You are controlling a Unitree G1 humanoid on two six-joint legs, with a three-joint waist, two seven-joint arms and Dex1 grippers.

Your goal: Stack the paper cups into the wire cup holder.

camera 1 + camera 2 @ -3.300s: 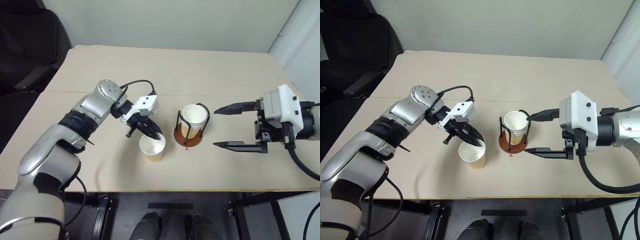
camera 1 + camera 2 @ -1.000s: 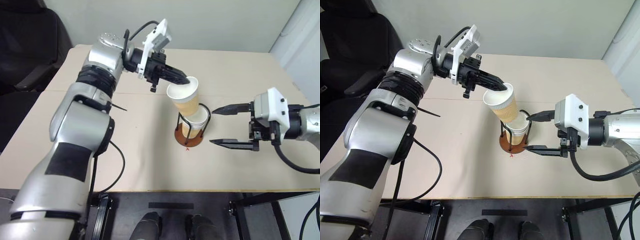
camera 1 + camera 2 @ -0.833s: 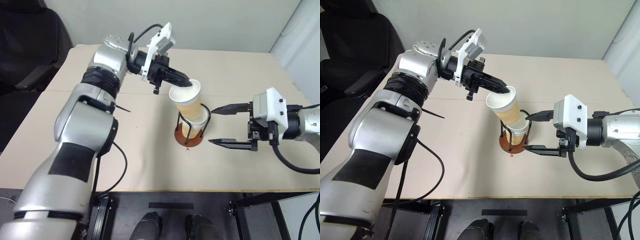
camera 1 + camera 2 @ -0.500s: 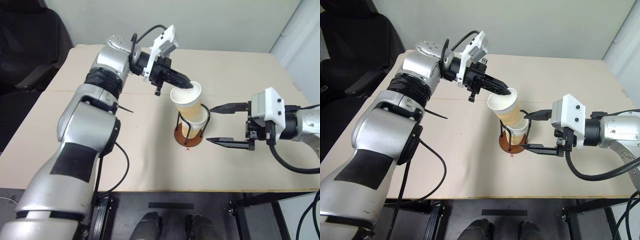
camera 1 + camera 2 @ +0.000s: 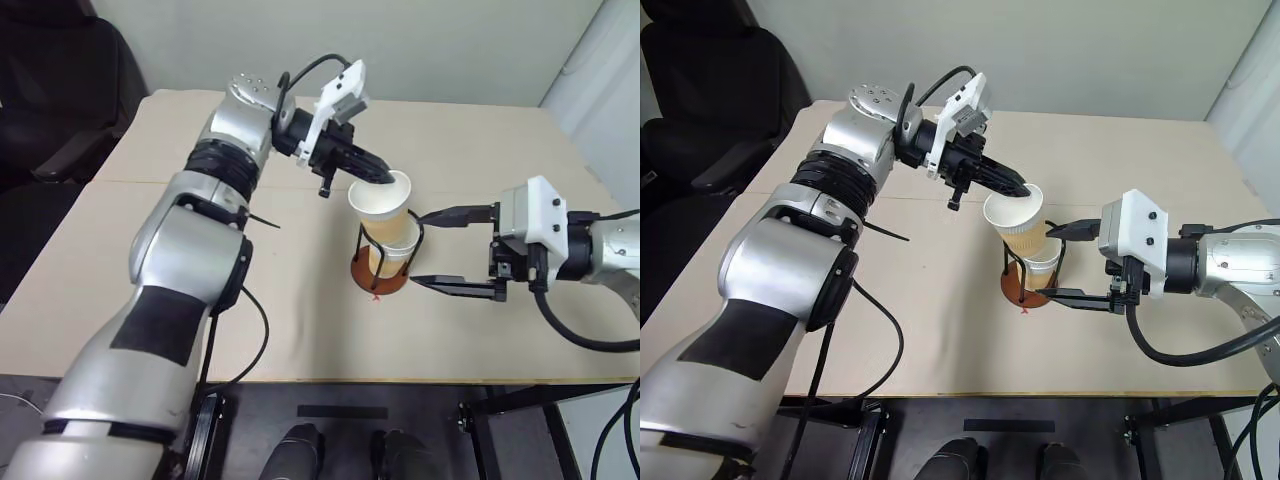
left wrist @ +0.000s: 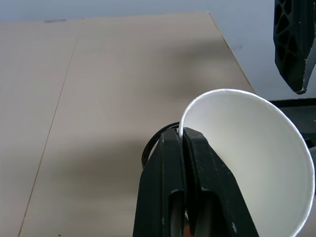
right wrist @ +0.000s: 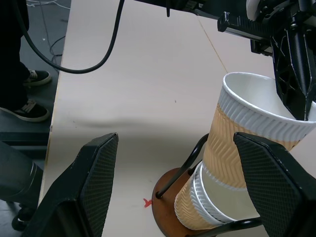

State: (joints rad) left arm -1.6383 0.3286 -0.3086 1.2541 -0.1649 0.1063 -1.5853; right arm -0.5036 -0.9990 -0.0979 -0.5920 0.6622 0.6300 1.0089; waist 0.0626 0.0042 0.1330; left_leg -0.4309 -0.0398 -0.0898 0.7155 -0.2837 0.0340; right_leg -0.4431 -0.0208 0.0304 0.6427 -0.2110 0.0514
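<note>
My left gripper [image 5: 384,177] is shut on the rim of a paper cup [image 5: 380,197], one finger inside and one outside. The pinch on the white rim is plain in the left wrist view, where the fingers [image 6: 183,148] close on the cup [image 6: 247,148]. The held cup leans slightly, and its bottom sits in the mouth of another paper cup [image 7: 207,200] standing in the wire cup holder [image 5: 378,276]. My right gripper [image 5: 422,250] is open at the holder's right side, one finger beyond it and one nearer, touching nothing.
The beige table [image 5: 200,260] holds nothing else near the holder. A black chair [image 5: 50,90] stands past the table's left end. A small red mark [image 7: 146,202] lies on the table just in front of the holder's base.
My left gripper has carried the cup right and up. The cup's bottom is now in the mouth of the cup in the holder. My right gripper has kept still.
</note>
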